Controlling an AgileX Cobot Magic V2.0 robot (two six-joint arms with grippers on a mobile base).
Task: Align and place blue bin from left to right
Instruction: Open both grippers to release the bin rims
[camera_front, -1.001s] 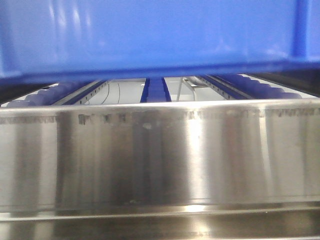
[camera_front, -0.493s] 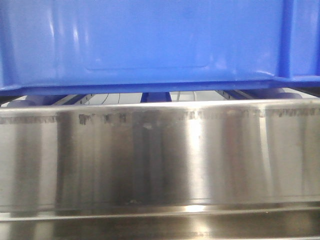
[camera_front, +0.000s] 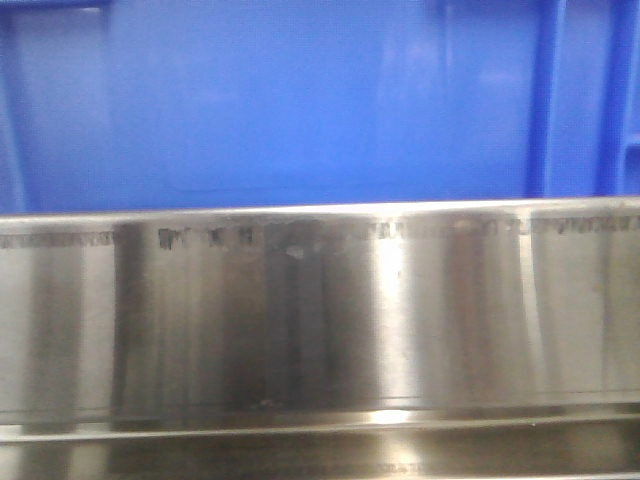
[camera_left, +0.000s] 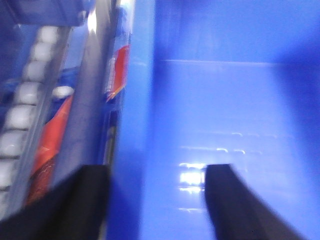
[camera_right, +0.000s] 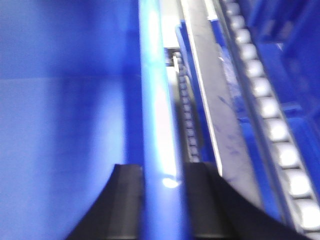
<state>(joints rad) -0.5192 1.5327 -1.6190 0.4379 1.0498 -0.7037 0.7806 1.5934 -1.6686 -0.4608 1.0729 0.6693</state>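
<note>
While the blue bin (camera_front: 300, 110) is held low behind the steel rail (camera_front: 320, 310), the placing step is judged to be in hand.

Front view: the bin's glossy wall fills everything above the rail, ribs at the right; whether its base is seated cannot be told. Left wrist view: the left gripper (camera_left: 157, 197) is spread astride the bin's left wall, one finger outside, one inside; whether the wall is pinched cannot be told. Right wrist view: the right gripper (camera_right: 162, 200) is closed on the bin's right rim, a finger pressed to each face. White rollers (camera_right: 280, 145) are seen just beside the bin. Its interior is seen bare wherever shown. Next move, as judged: the bin is to be squared to the roller lanes, settled, then released by both grippers together.
</note>
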